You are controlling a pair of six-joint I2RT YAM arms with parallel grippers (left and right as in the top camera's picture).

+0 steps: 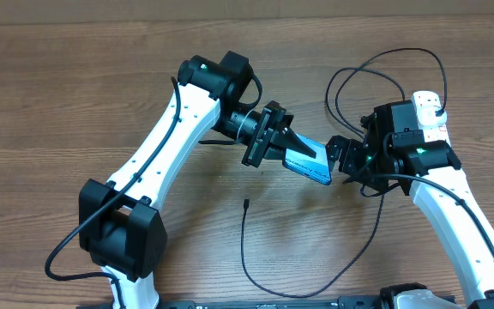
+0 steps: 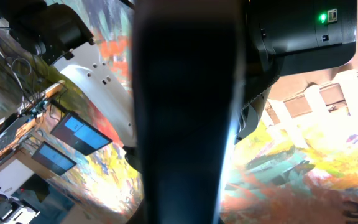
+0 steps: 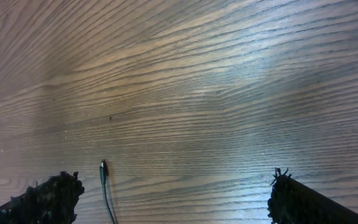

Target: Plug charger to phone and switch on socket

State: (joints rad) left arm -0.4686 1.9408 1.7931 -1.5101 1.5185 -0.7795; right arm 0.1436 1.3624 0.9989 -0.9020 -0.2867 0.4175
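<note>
My left gripper (image 1: 288, 148) is shut on the phone (image 1: 309, 161) and holds it tilted above the table, its light blue screen facing up. In the left wrist view the phone (image 2: 185, 112) is a dark bar filling the middle. My right gripper (image 1: 343, 160) is open and empty just right of the phone's lower end; its fingers (image 3: 173, 190) are spread wide over bare wood. The charger cable's connector tip (image 1: 245, 203) lies on the table in front of the phone, and it shows in the right wrist view (image 3: 102, 168). The white socket (image 1: 433, 113) lies at the far right, partly hidden by my right arm.
The black charger cable (image 1: 376, 227) runs in a wide curve along the front of the table and loops (image 1: 384, 62) behind the right arm near the socket. The wooden table (image 1: 58, 103) lies under everything.
</note>
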